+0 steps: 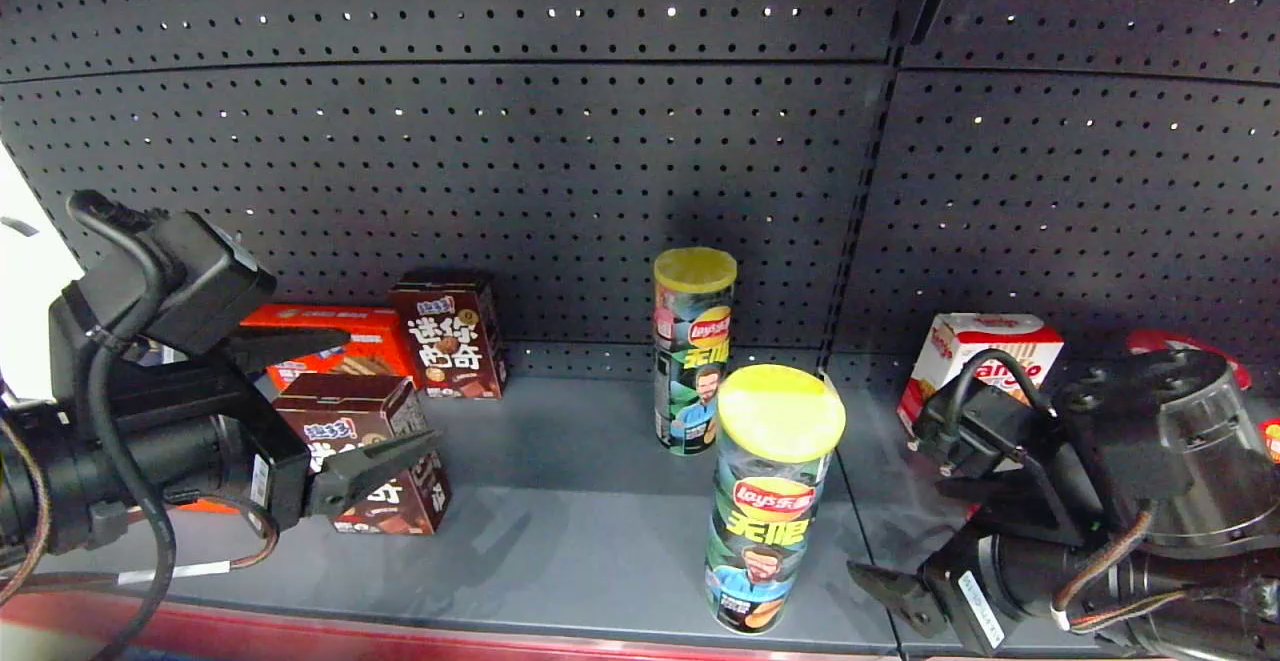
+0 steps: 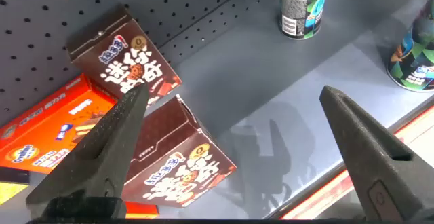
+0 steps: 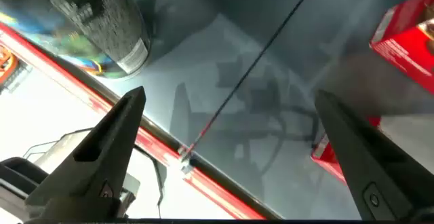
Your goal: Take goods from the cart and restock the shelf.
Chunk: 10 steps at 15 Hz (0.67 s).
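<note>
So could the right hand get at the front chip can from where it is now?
Probably yes. The right hand is open and sits just beside the front chip can, with only bare shelf between them. The second can stands farther back, not in the way.

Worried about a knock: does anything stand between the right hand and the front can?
Nothing visible does. The open right hand sits just beside the front can, with only bare shelf between them.
</note>
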Motion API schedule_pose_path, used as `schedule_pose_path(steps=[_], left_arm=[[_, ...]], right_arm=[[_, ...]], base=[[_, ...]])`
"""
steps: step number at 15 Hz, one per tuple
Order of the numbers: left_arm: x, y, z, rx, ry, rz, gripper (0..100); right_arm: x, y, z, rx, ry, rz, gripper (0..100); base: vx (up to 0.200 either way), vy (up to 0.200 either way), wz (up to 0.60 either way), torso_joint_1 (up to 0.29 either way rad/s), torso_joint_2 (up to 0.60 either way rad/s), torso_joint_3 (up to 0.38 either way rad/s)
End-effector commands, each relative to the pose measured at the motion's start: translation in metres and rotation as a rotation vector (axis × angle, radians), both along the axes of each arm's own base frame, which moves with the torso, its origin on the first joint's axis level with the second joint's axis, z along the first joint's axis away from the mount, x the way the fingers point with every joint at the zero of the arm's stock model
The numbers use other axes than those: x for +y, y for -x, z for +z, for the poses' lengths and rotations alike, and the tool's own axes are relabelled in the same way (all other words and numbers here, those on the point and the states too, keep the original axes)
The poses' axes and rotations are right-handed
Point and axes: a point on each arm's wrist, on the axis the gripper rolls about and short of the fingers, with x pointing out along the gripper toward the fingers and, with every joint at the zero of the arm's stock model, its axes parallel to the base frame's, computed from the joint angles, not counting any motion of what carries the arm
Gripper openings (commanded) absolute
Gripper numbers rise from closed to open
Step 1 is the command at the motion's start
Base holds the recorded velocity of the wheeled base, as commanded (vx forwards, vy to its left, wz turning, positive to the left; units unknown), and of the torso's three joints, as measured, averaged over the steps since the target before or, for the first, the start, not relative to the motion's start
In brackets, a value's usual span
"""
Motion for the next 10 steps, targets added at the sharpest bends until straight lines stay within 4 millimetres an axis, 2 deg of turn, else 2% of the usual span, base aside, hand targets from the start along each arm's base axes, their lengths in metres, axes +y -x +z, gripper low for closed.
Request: schedule_pose_path(steps=[1,10], left_arm=[[-0.001,-0.002,-0.001,0.007,-0.002,-0.001,100],[-0.001,-0.001,-0.007,0.023,-0.011,-0.009,100]], right_arm=[[0.005,-0.005,-0.003,0.010,0.012,0.001,100],[0.018,-0.014,-0.007,0.015,0.020,0.012,100]], base=[[0.000,0.000,0.00,0.000,0.00,0.000],[0.000,0.000,0.00,0.000,0.00,0.000]])
